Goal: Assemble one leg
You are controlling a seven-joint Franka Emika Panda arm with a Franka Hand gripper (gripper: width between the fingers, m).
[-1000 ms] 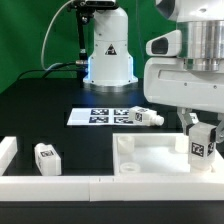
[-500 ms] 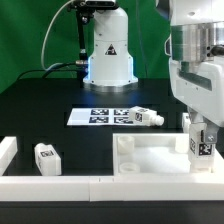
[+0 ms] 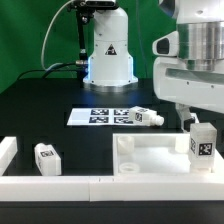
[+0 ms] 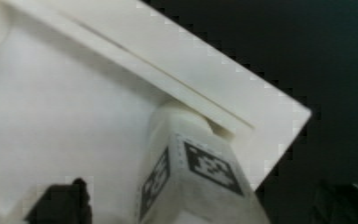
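Observation:
A white leg with square tags stands upright on the corner of the white tabletop at the exterior view's right. My gripper hangs right above it with the leg's top between the jaws. In the wrist view the leg sits between my dark fingers, with a visible gap beside it, so my gripper looks open around it. A second leg lies at the exterior view's left. A third leg lies next to the marker board.
A low white wall runs along the table's front edge, with an end post at the exterior view's left. The arm's base stands at the back centre before a green backdrop.
The wrist has turned over the leg and turned back. The fingers now stand off the leg's sides. The leg stays upright on the tabletop corner.

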